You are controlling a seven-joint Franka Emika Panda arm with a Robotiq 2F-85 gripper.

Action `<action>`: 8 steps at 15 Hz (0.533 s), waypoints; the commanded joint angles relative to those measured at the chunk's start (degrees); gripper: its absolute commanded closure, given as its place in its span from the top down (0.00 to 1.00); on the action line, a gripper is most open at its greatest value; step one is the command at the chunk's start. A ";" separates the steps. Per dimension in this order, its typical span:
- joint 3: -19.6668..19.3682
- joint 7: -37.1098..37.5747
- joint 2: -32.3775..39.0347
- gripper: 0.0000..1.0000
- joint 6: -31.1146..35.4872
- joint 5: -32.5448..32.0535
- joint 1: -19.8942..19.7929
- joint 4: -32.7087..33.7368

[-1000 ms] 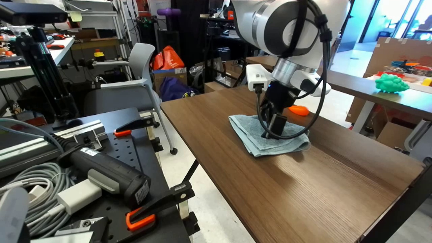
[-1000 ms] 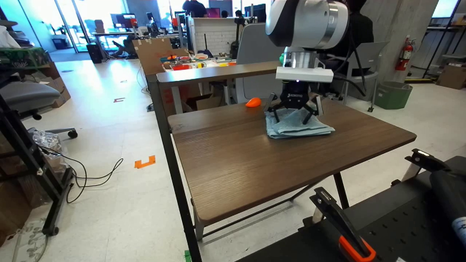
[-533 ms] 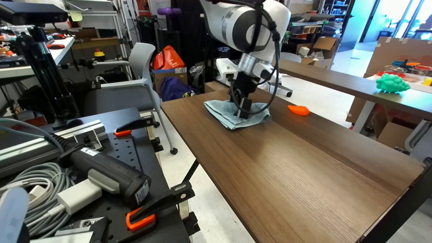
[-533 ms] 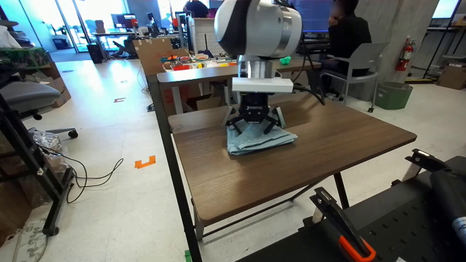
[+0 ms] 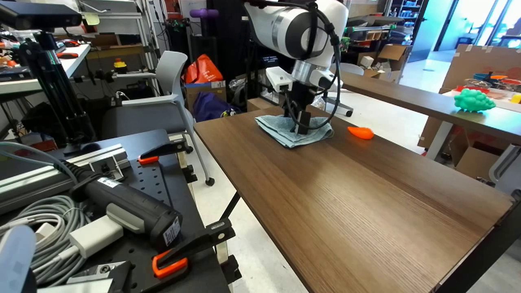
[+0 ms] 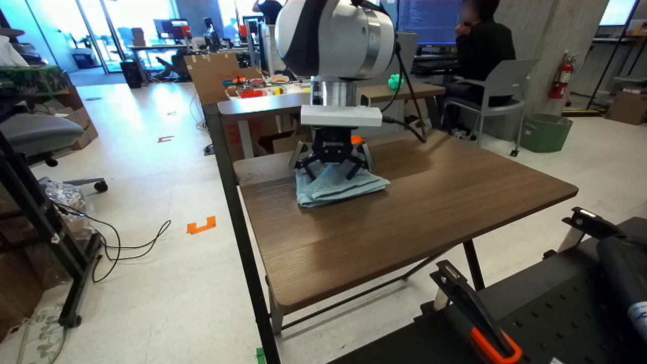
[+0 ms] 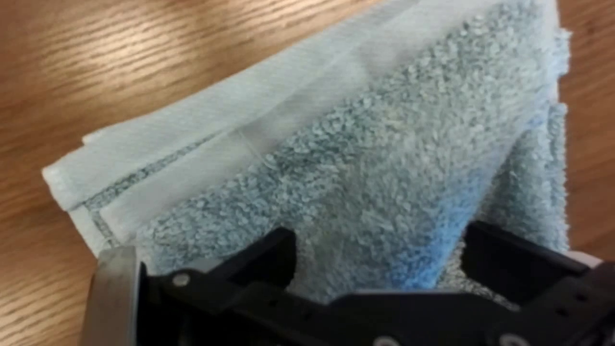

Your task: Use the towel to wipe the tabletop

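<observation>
Tabletop (image 6: 404, 217) below, the arm (image 6: 336, 45) points its spread claw (image 6: 331, 177) down onto the towel (image 6: 343, 190).

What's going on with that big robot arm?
The robot arm has its pincer down on a folded blue-grey towel, with its fingers spread apart. The towel lies on the brown tabletop, and the job is to wipe that surface with it. An orange object lies nearby on the same tabletop.
</observation>
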 commanded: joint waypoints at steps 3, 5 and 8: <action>0.48 -0.70 3.47 1.00 -2.43 2.14 -5.18 6.35; 0.98 -1.46 3.65 1.00 -1.64 1.63 -5.15 6.39; 2.14 -1.86 4.42 1.00 -1.38 0.87 -2.92 7.40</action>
